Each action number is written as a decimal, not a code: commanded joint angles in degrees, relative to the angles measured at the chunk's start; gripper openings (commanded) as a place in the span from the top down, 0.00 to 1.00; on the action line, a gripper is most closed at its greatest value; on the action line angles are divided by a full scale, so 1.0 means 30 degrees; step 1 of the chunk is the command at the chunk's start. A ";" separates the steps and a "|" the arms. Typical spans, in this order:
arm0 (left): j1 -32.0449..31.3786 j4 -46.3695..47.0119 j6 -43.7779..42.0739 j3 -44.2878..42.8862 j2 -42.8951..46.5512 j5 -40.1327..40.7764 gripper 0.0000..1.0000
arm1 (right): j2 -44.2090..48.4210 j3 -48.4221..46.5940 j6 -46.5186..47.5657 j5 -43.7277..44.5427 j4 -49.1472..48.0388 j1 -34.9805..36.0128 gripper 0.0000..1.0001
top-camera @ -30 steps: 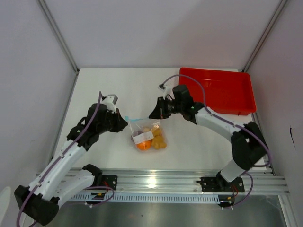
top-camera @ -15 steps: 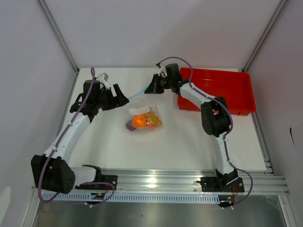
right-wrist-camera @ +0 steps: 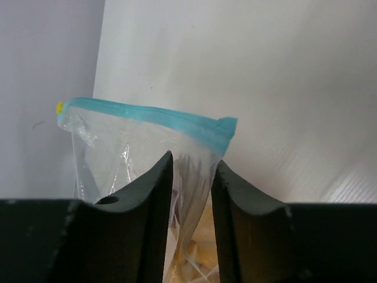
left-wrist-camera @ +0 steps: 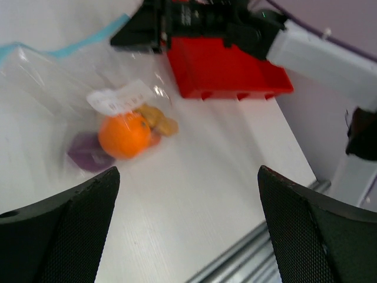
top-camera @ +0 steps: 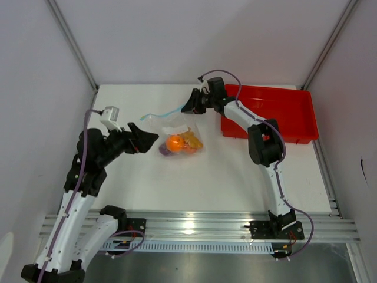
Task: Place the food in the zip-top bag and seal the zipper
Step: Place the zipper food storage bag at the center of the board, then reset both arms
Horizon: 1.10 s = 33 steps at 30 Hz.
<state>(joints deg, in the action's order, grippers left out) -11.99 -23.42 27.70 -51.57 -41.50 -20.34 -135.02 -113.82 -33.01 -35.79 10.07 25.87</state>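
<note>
1. Hovering nearest the bases, the left gripper (top-camera: 146, 132) is standing wide open and holding nothing. The zip-top bag (top-camera: 177, 137) is lying just off its fingertips, to its right.
2. The bag is resting on the table (top-camera: 177, 188) with the food (left-wrist-camera: 125, 134) inside: an orange ball, a purple piece and yellow chunks, all bunching at the near end.
3. A white label (left-wrist-camera: 119, 98) is showing through the film, but its writing is proving too blurred to read.
4. The zipper (right-wrist-camera: 147, 115) is running crosswise along the bag's far mouth. Its free left end is sitting closer to the left arm, and I cannot tell whether it is sealed.
5. The right gripper (right-wrist-camera: 191, 162) is pinching the film just below the zipper's right end.
6. The red tray (top-camera: 294, 115) is sitting farthest back, to the right.
</note>
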 commanded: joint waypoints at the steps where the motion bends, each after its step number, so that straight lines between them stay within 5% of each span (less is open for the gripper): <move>1: -0.1067 -0.0016 0.1601 0.2388 0.1669 -0.2212 0.00 | -0.0549 -0.1198 -0.0068 0.1116 0.0657 -0.0068 0.58; 8: -0.2302 -0.0953 0.2221 0.4533 0.4748 -0.2361 0.01 | 0.0386 -0.1260 0.1478 0.2992 0.1741 -0.0126 0.25; 9: -0.2332 -0.1040 0.2134 0.4824 0.4982 -0.2419 0.01 | 0.0881 -0.1114 0.1715 0.3546 0.1975 -0.0097 0.04; 10: -0.2361 -0.1099 0.2046 0.4856 0.5187 -0.2449 0.00 | 0.1147 -0.1055 0.2037 0.3754 0.2122 -0.0097 0.01; 22: -0.2595 -0.0573 0.2191 0.5530 0.5278 -0.3475 0.01 | 0.7237 0.1196 0.5526 0.8118 0.5492 0.0048 0.01; 33: -0.3181 0.1827 0.2777 0.6818 0.4106 -0.4119 0.01 | 1.9354 1.5312 0.3215 1.4798 0.6576 0.2421 0.01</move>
<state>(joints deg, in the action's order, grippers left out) -20.75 -22.70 34.26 -32.64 -28.47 -30.57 -84.93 -77.91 -19.68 0.89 26.17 31.90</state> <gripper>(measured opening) 0.994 0.993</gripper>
